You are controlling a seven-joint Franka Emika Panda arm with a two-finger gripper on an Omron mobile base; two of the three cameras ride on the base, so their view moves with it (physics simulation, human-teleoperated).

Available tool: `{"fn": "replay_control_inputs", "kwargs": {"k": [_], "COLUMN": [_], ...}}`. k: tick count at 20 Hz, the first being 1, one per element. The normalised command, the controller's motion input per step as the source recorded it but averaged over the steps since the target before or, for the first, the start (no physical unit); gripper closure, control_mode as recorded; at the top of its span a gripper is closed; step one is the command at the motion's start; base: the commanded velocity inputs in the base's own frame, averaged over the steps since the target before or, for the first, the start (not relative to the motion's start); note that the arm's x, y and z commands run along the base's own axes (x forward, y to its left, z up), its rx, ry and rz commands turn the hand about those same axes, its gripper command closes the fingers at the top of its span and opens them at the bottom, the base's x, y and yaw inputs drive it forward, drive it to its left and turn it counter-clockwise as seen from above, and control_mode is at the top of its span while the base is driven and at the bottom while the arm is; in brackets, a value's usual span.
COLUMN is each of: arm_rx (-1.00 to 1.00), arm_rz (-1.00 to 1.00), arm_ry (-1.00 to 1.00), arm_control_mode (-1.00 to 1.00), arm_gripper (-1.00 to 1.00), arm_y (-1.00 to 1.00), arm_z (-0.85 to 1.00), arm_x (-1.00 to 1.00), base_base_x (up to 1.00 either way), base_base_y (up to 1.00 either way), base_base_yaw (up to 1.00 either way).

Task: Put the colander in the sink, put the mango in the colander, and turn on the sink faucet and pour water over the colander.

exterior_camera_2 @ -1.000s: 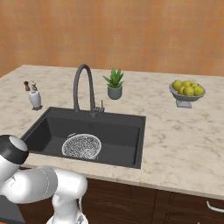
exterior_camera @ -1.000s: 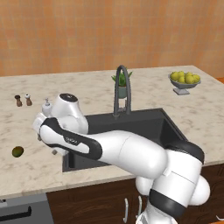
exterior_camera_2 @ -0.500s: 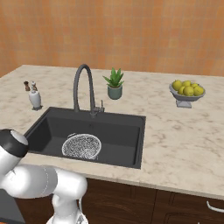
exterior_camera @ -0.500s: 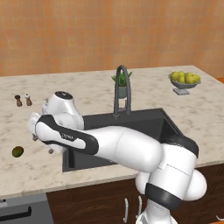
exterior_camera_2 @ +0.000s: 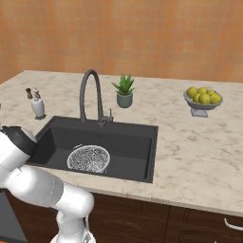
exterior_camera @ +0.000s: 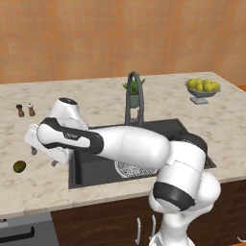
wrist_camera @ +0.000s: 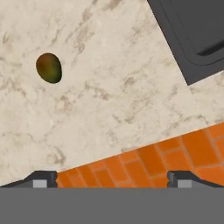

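- The mango (exterior_camera: 19, 166) lies on the marble tabletop (exterior_camera: 43, 185) at the far left, near the front edge and well apart from the sink; in the hand view it (wrist_camera: 48, 68) sits up and to the left, nothing touching it
- The salt and pepper shakers (exterior_camera: 25, 110) stand side by side further back on the left
- The fingers (exterior_camera: 43, 157) hang over the tabletop between the mango and the sink's left rim; they are spread wide with nothing between them, each tip (wrist_camera: 43, 179) near one bottom corner of the hand view
- The sink (exterior_camera_2: 128, 142) is sunk in the middle of the tabletop; the colander (exterior_camera_2: 88, 158) rests on its floor, toward the left front
- The faucet (exterior_camera_2: 90, 95) rises behind the sink; a potted plant (exterior_camera_2: 124, 91) stands just to its right
- A bowl of fruit (exterior_camera_2: 204, 98) sits at the far right
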Motion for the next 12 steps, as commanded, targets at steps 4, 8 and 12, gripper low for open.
{"fn": "replay_control_inputs", "kwargs": {"k": [4,8,12], "arm_rx": [-0.08,-0.05,0.0], "arm_rz": [0.0,-0.05,-0.06], "arm_ry": [-0.14,-0.12,-0.02], "arm_control_mode": [-1.0,-1.0,-1.0], "arm_gripper": [-1.0,-1.0,-1.0], "arm_y": [0.23,0.11,0.01], "arm_z": [-0.12,-0.18,-0.06], "arm_x": [0.06,0.08,0.21], "base_base_x": [0.0,0.0,0.0], "base_base_y": [0.0,0.0,0.0], "base_base_yaw": [0.0,0.0,0.0]}}
